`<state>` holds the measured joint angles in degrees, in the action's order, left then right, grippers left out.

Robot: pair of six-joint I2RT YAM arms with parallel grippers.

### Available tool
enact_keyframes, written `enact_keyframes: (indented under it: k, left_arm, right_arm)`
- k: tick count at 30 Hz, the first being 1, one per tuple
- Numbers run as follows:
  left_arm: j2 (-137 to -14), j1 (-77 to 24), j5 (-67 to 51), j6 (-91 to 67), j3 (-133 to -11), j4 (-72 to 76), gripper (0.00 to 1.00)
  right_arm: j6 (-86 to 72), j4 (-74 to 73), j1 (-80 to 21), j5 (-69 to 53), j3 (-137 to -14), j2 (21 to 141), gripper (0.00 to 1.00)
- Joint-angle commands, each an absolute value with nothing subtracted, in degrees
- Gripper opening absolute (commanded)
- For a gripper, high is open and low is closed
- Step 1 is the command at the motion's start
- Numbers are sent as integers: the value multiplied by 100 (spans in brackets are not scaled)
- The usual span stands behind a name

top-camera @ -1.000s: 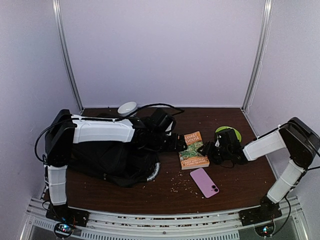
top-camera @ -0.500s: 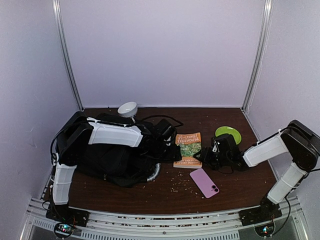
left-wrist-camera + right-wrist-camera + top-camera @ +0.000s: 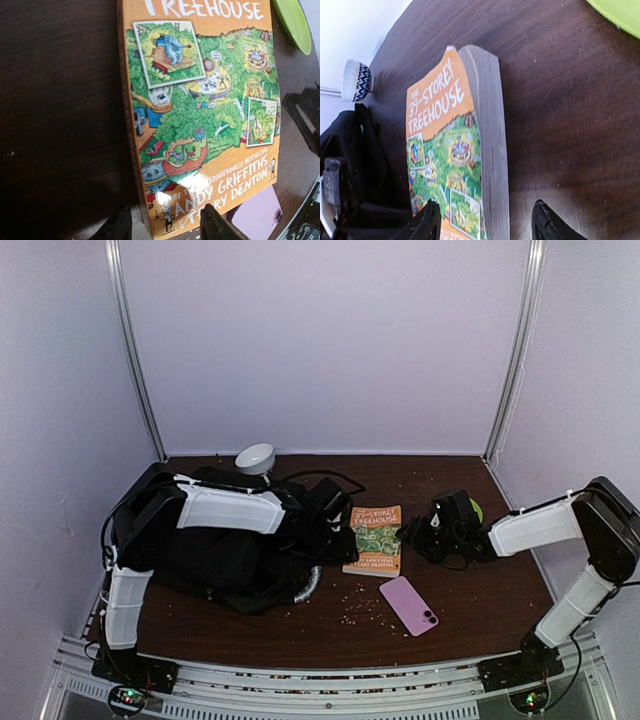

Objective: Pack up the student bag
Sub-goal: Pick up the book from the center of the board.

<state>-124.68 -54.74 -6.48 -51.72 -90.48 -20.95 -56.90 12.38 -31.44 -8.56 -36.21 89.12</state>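
1. Bench (image 3: 480, 610): dark wood, with crumbs scattered near the middle.
2. Student bag (image 3: 215, 565): black, lying flat on the left half of the bench under the left arm. Its grey-white handle is at the near-right edge.
3. Book (image 3: 376, 538): orange and green "Treehouse" paperback, flat at centre, just right of the bag.
4. Left end effector (image 3: 167, 227): fingers spread over the book's near-left corner. Can't tell if it's touching.
5. Right end effector (image 3: 485, 225): fingers spread, straddling the book's right page edge.
6. Green plate (image 3: 620, 12): far right, mostly hidden behind the right end effector.
7. Pink phone (image 3: 408, 605): just beside the book's near-right corner.
8. Bowl (image 3: 255, 457): white, on the far left by the bag.
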Motion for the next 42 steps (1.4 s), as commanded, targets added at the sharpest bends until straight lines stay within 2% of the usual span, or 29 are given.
enact_keyframes:
  k: [1, 15, 20, 26, 34, 39, 42]
  left_arm:
    - [-12569, -5402, -698, -5124, -8891, -1903, 46]
    - [-12784, -5326, -807, -5004, -8865, -1887, 25]
    - [-12866, -5326, -923, -4978, -8876, -1838, 15]
    - [-12885, -5326, -986, -4951, -8874, -1828, 9]
    - [-12839, -5326, -980, -4905, -8838, -1828, 6]
    - [-12658, -5326, -882, -4825, -8831, -1933, 7]
    - [-12423, -5326, -824, -4820, -8841, -2049, 16]
  right_arm:
    - [-5423, 979, -2944, -840, -4174, 9473, 62]
    - [-5862, 1336, -3067, -1644, -4241, 9979, 61]
    - [-6168, 1758, -3168, -2040, -4048, 10016, 56]
    - [-6268, 1942, -3276, -2158, -3989, 9720, 38]
    - [-6193, 1745, -3305, -2056, -3973, 9240, 0]
    - [-6007, 1408, -3305, -1840, -3922, 8763, 0]
    - [-5787, 1053, -3300, -1482, -3912, 8302, 0]
